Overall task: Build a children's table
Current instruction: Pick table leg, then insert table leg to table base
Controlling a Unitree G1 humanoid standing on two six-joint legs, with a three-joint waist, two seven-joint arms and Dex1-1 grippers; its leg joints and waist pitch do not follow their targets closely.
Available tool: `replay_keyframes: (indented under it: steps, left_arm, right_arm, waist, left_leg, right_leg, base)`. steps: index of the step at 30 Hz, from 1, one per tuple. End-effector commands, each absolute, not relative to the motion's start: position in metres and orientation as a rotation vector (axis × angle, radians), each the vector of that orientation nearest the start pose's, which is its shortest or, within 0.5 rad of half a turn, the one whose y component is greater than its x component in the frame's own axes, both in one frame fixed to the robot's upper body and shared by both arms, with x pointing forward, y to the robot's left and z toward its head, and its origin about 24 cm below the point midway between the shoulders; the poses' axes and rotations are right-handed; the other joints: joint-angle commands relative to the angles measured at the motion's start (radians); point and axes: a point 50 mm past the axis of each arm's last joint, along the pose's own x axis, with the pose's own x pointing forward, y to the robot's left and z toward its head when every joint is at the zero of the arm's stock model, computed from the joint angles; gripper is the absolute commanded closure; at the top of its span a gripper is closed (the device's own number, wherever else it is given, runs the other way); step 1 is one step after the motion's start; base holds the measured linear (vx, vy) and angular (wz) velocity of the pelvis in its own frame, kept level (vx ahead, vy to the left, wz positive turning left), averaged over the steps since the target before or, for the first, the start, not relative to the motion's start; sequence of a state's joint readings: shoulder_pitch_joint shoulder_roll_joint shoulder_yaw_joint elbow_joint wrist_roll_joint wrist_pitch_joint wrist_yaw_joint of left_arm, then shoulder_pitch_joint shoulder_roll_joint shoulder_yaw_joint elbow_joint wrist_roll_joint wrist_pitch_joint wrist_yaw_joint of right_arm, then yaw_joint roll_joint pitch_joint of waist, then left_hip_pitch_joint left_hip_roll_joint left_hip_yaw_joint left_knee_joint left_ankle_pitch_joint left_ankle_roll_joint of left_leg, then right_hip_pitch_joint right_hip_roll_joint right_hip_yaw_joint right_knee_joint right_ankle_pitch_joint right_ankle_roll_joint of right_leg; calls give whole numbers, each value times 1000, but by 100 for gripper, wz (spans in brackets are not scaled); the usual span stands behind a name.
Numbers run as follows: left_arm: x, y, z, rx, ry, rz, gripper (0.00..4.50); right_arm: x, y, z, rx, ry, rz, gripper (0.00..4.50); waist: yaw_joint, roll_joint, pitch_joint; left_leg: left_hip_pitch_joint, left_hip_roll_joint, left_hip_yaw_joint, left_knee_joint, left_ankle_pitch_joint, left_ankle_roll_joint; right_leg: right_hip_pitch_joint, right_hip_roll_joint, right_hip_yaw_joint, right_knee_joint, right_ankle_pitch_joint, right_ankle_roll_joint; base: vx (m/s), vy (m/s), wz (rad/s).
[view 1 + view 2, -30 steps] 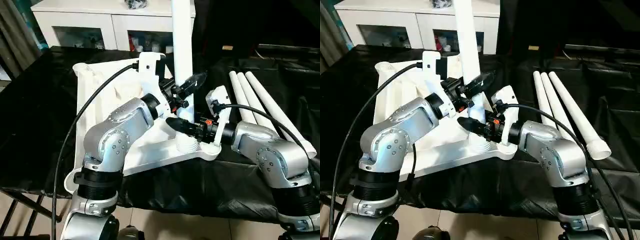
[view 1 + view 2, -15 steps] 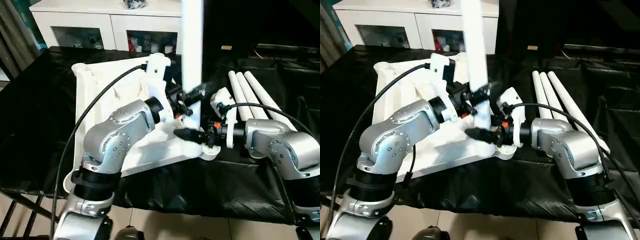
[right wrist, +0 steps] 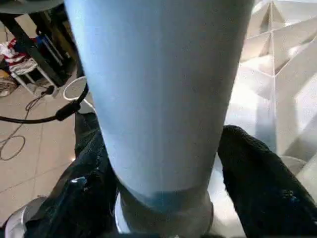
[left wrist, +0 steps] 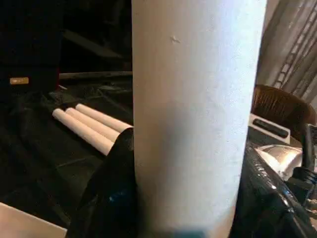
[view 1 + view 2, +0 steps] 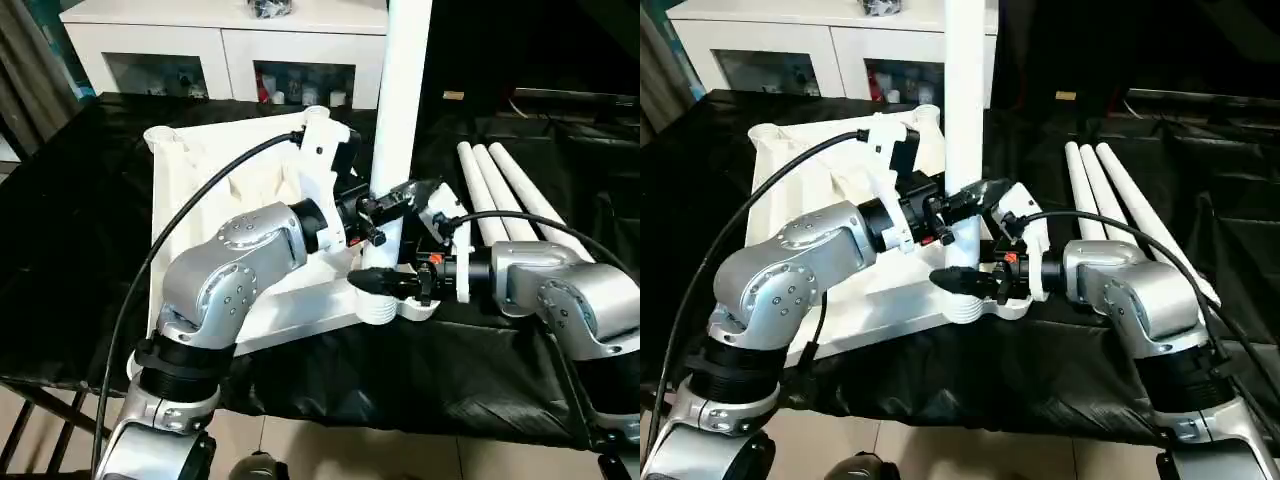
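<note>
The children's table top (image 5: 195,190) lies upside down on the black-covered bench, its ribbed underside up. One white leg (image 5: 402,110) is held upright in the air, its lower end left of the near corner socket (image 5: 381,306). My left gripper (image 5: 390,206) is shut on this leg a little above its lower end; its fingers (image 4: 111,193) press both sides. My right gripper (image 5: 386,281) straddles the leg's base, open, its fingers (image 3: 262,183) loosely flanking the leg (image 3: 158,94).
Three loose white legs (image 5: 512,188) lie side by side on the black cloth to the right. A white glass-doored cabinet (image 5: 225,45) stands behind the bench. A black cable (image 5: 150,270) loops over my left arm.
The leg has moved right but its lower end is still left of the corner socket. My left gripper went with it. My right gripper dropped toward the leg's base and its jaws widened.
</note>
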State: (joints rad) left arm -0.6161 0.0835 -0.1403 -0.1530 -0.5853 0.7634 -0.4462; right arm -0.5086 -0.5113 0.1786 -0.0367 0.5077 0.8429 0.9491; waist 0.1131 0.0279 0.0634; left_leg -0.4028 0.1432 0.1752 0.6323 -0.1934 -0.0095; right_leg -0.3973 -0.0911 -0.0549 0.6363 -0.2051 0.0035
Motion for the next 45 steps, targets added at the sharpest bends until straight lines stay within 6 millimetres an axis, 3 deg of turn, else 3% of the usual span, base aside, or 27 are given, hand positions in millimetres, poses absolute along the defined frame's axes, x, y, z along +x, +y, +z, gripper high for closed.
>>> replay_keyframes:
  steps: [1, 2, 9, 22, 23, 24, 27, 29, 33, 34, 35, 37, 38, 39, 40, 41, 42, 43, 44, 45]
  left_arm:
    - [288, 29, 190, -256, 27, -1139, 264]
    - [288, 29, 191, -257, 26, -1142, 264]
    - [287, 28, 191, -267, 31, -1161, 264]
    - [290, 29, 192, -270, 21, -1137, 264]
    - [290, 29, 193, -275, 11, -1128, 208]
    - [292, 30, 196, -298, -9, -1120, 194]
    - [294, 36, 218, -366, -202, -1085, 181]
    - [294, 37, 225, -372, -259, -1072, 156]
    - [299, 44, 235, -367, -345, -962, 152]
    - [300, 46, 236, -369, -355, -947, 152]
    - [302, 53, 234, -368, -346, -955, 152]
    - [304, 57, 229, -337, -327, -958, 152]
    - [305, 60, 221, -295, -281, -970, 152]
    - [305, 62, 210, -215, -239, -987, 152]
    - [304, 64, 202, -160, -210, -1000, 152]
    - [303, 63, 188, -70, -161, -1033, 152]
    - [300, 61, 173, 18, -106, -1071, 152]
    - [298, 60, 162, 68, -60, -1097, 152]
    - [295, 58, 148, 110, -5, -1125, 152]
    - [292, 57, 132, 143, 58, -1148, 152]
  right_arm:
    - [290, -129, 123, 21, 456, 1212, 185]
    - [290, -129, 123, 23, 457, 1214, 185]
    - [290, -128, 122, 27, 457, 1217, 246]
    - [291, -125, 121, 51, 403, 1198, 257]
    - [292, -125, 121, 55, 396, 1192, 257]
    - [292, -125, 121, 61, 384, 1181, 257]
    - [295, -124, 123, 118, 313, 1123, 258]
    - [296, -124, 124, 139, 289, 1100, 259]
    - [300, -128, 125, 180, 231, 1001, 259]
    - [301, -130, 125, 181, 221, 968, 259]
    - [304, -139, 122, 183, 202, 866, 259]
    - [305, -144, 121, 190, 200, 830, 259]
    - [307, -151, 119, 184, 195, 762, 259]
    - [307, -160, 118, 153, 187, 705, 259]
    - [307, -165, 117, 131, 181, 665, 259]
    - [307, -172, 117, 104, 177, 617, 259]
    - [307, -178, 116, 71, 179, 589, 259]
    - [306, -182, 115, 48, 178, 567, 259]
    - [306, -185, 114, 20, 174, 549, 259]
    - [305, -189, 113, 1, 171, 532, 259]
  waist:
    - [2, -17, -76]
    - [3, -14, -76]
    - [2, -15, -77]
    - [2, -13, -77]
    - [3, -12, -77]
    - [2, -11, -77]
    - [4, -13, -77]
    - [4, -13, -78]
    - [3, -10, -76]
    - [0, -2, -75]
    - [2, 4, -77]
    - [0, 1, -77]
    - [0, 26, -78]
    - [-3, 25, -75]
    - [-10, 13, -76]
    - [-6, 25, -78]
    - [-9, 30, -79]
    - [-9, 28, -82]
    - [-11, 37, -82]
    - [-9, 36, -83]
  left_leg:
    - [21, 77, -31, -76, -90, 32]
    - [21, 77, -31, -76, -89, 33]
    - [21, 77, -31, -75, -87, 34]
    - [21, 77, -32, -77, -99, 28]
    - [22, 78, -32, -77, -98, 28]
    - [21, 77, -32, -76, -96, 27]
    - [19, 79, -31, -78, -103, 27]
    - [21, 79, -33, -78, -104, 29]
    - [21, 79, -33, -80, -115, 23]
    - [21, 79, -33, -81, -122, 16]
    - [23, 78, -34, -81, -129, 5]
    - [24, 75, -33, -84, -140, -5]
    - [24, 74, -36, -82, -144, -14]
    - [25, 74, -35, -85, -158, -20]
    - [27, 73, -34, -88, -164, -23]
    - [27, 73, -36, -87, -151, -18]
    - [27, 71, -34, -85, -150, -20]
    - [27, 72, -34, -85, -143, -17]
    - [26, 70, -32, -85, -143, -20]
    - [27, 71, -33, -85, -147, -20]
  right_leg:
    - [52, -68, 45, -71, -87, -249]
    - [52, -68, 45, -70, -87, -251]
    - [53, -68, 45, -69, -75, -255]
    - [53, -68, 45, -70, -75, -255]
    - [53, -67, 44, -69, -75, -255]
    - [52, -68, 44, -69, -72, -255]
    - [53, -71, 45, -73, -74, -258]
    - [54, -69, 44, -71, -66, -257]
    - [53, -70, 44, -73, -68, -250]
    - [52, -68, 44, -75, -75, -243]
    - [52, -68, 43, -74, -81, -236]
    - [51, -64, 42, -75, -96, -223]
    - [50, -64, 42, -70, -92, -224]
    - [46, -60, 40, -78, -105, -215]
    - [48, -57, 40, -78, -105, -201]
    - [47, -60, 41, -79, -107, -188]
    - [46, -58, 42, -79, -111, -182]
    - [48, -58, 42, -79, -112, -172]
    - [47, -60, 42, -76, -112, -178]
    - [45, -59, 41, -81, -119, -173]
  base:
    - [0, 0, 0]
    - [0, 0, 0]
    - [0, 0, 0]
    - [0, 0, 0]
    - [0, 0, 0]
    - [0, 0, 0]
    - [0, 0, 0]
    - [0, 0, 0]
    - [0, 0, 0]
    - [0, 0, 0]
    - [0, 0, 0]
    - [0, 0, 0]
    - [0, 0, 0]
    - [0, 0, 0]
    - [0, 0, 0]
    - [0, 0, 0]
    - [0, 0, 0]
    - [0, 0, 0]
    - [0, 0, 0]
    - [0, 0, 0]
